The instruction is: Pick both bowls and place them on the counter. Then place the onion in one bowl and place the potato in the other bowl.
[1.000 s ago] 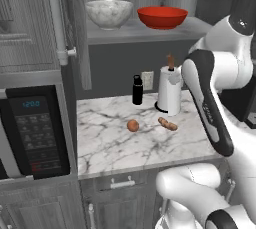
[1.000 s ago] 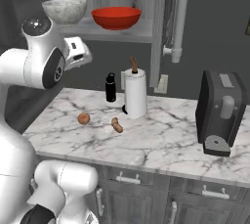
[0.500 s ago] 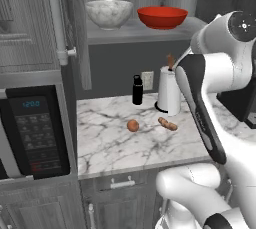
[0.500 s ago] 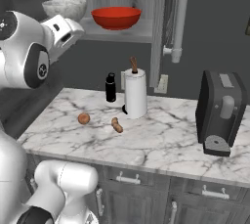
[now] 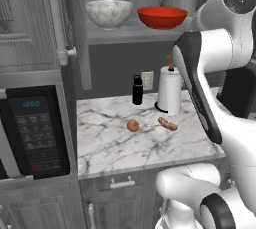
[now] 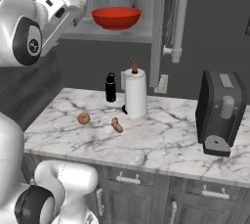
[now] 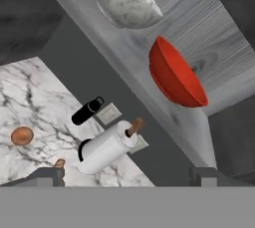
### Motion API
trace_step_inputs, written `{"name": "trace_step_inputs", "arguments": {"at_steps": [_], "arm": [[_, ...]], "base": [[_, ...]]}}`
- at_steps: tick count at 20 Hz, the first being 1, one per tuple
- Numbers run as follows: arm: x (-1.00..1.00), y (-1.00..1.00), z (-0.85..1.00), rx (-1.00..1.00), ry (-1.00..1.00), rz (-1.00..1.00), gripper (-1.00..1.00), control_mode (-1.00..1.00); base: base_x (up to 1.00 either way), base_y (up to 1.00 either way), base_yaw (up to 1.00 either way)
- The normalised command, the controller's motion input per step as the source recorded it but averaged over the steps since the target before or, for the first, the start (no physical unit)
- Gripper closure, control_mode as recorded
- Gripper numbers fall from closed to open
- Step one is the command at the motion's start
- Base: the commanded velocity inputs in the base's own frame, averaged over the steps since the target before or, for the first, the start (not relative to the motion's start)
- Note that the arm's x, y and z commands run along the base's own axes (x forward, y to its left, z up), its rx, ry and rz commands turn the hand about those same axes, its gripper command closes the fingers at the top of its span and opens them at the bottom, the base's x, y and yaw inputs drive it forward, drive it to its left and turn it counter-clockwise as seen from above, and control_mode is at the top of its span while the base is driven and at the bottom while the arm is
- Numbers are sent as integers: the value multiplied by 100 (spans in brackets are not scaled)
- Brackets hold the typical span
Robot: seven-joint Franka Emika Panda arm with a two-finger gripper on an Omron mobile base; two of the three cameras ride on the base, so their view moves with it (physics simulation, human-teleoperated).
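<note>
overhead, marble bowl (image 5: 108, 13) and red bowl (image 5: 162, 17) sit on the shelf (image 5: 125, 32); onion (image 5: 132, 125) and potato (image 5: 167, 123) lie on the counter (image 5: 115, 143); gripper (image 7: 127, 174) open, empty.

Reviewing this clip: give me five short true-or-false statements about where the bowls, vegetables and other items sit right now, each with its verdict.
1. The glossy red bowl sits on the grey shelf. True.
2. The marble-patterned white-grey bowl is on the white marble counter. False: it is on the shelf.
3. The round orange-brown onion lies inside a bowl. False: it lies on the counter.
4. The elongated brown potato lies near the white paper towel roll. True.
5. The small black bottle lies on its side. False: it stands upright.
</note>
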Motion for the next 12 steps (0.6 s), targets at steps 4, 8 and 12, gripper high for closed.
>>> {"name": "trace_step_inputs", "arguments": {"at_steps": [4, 8, 12], "arm": [[39, 0, 0, -5, 2, 0, -100, -100], [60, 0, -5, -5, 4, -1, -100, -100], [66, 0, -3, -2, 1, -2, -100, -100]], "base": [[0, 0, 0], [0, 0, 0], [0, 0, 0]]}}
